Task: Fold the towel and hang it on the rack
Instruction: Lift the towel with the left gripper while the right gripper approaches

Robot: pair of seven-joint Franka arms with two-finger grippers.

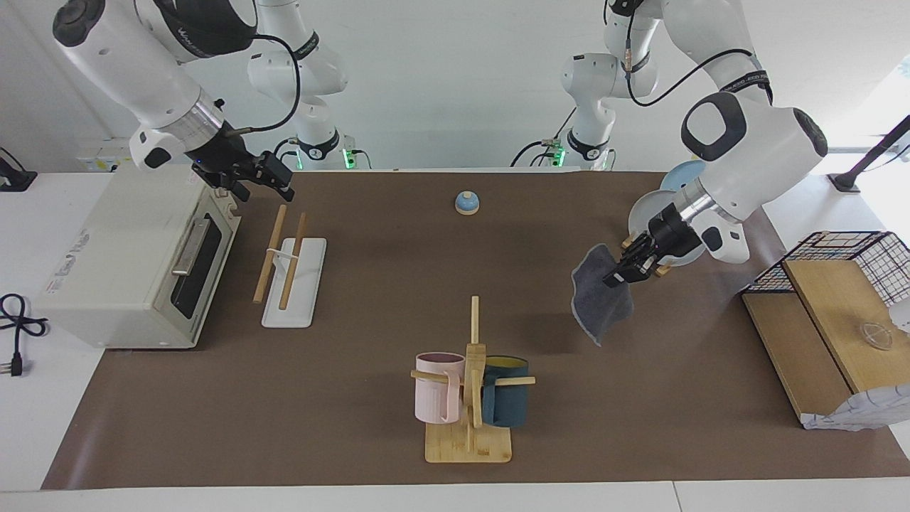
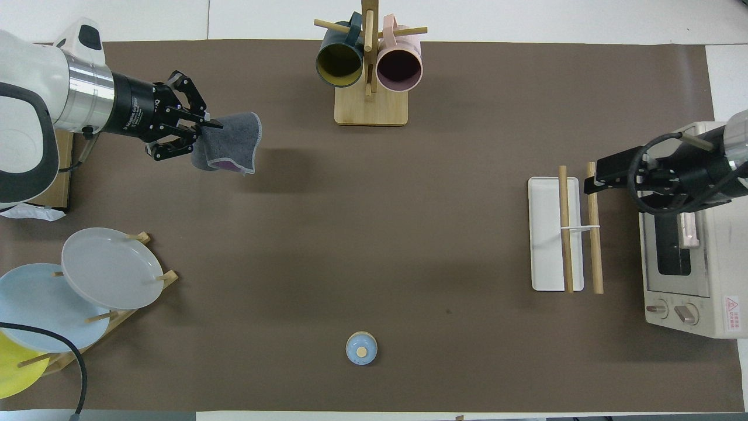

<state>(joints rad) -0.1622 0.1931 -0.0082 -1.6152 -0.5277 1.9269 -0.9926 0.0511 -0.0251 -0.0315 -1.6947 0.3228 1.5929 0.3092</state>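
Two hands: left hand [image 1: 617,276] clamps the folded towel [image 1: 599,294] by one edge, aloft near the table's left-arm end; right hand [image 1: 257,181], fingers wide, moves by the rack [image 1: 291,269].
Risk: edge-only pinch; the dangling towel may unfold or slip in transit.

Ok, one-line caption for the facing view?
Left gripper carries the towel above the table; right gripper moves open near the rack.

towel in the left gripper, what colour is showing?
Mostly dark grey; the towel hanging from the left gripper shows a sliver of purple at its lower edge. Clearest in the overhead view.
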